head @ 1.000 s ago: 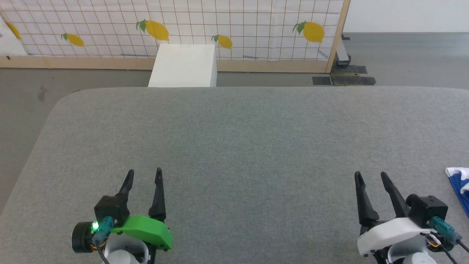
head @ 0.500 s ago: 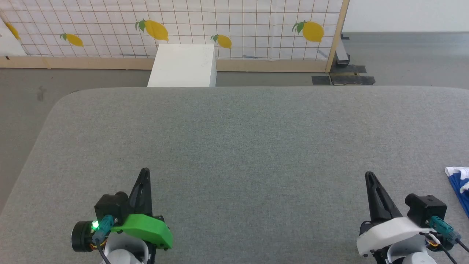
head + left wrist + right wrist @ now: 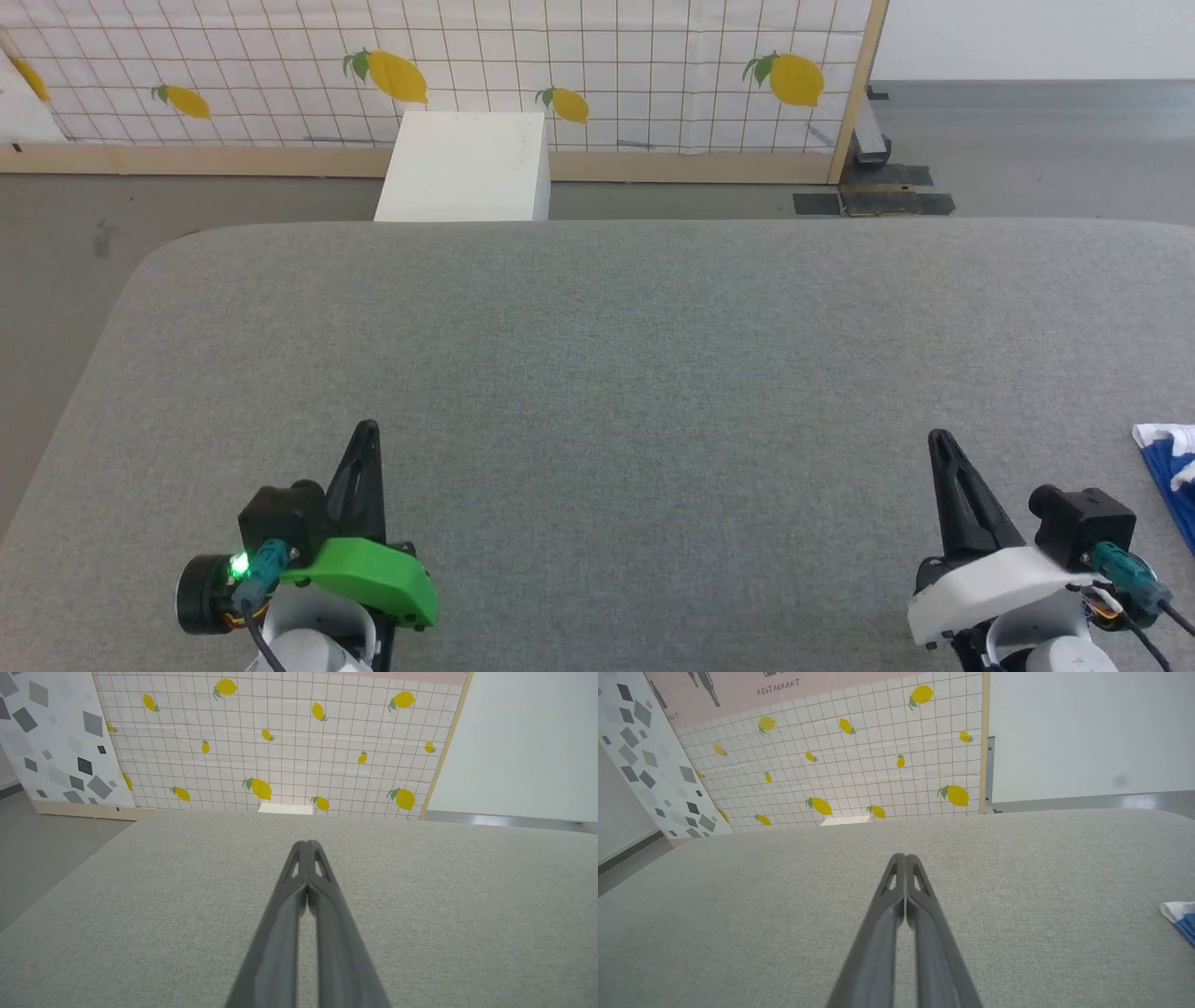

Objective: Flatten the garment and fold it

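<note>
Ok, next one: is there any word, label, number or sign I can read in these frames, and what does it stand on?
"RESTAURANT": on the pink poster at the top of the right wrist view, above the lemon-print panel.
"ANT": the end of a cut-off word, lower left on the same poster.
The garment: only a corner is in view, and no lettering can be read on it.

The garment (image 3: 1173, 474), blue cloth with a white edge, lies off to the right of the right gripper (image 3: 937, 439), apart from it; mostly cropped, perhaps crumpled.
</note>
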Motion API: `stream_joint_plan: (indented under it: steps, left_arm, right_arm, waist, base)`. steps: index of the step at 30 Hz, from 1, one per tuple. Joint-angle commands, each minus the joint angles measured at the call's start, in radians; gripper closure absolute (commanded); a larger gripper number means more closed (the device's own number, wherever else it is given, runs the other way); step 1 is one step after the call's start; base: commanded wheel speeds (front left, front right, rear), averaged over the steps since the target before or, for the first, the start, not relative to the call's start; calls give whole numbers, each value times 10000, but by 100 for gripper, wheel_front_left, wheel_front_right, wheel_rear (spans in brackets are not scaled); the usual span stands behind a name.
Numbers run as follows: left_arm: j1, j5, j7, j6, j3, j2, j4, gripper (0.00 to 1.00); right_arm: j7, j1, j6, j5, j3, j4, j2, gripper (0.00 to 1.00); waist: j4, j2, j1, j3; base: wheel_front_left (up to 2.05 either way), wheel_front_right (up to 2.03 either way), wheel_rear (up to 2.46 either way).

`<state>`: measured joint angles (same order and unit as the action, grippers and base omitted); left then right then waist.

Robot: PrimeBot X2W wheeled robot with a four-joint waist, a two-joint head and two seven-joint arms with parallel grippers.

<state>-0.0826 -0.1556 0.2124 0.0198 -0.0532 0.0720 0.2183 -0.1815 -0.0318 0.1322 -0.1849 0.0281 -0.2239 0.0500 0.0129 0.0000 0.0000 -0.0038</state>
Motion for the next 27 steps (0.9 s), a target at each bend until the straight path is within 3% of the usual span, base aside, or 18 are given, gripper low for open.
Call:
stream_joint_plan:
  steps: [1, 27]
  left_arm:
    - [141, 121, -45, -35, 22, -25, -73, 100]
    - [312, 480, -565, -76, 150, -73, -600, 100]
  right_arm:
    - [73, 56, -3, 103, -29, 105, 1, 100]
    - [509, 121, -6, 540, -92, 638, 1, 100]
  waist:
    - [-2, 0, 0, 1]
    - [-34, 0, 0, 10]
  base:
    - [0, 0, 0]
    - [0, 0, 0]
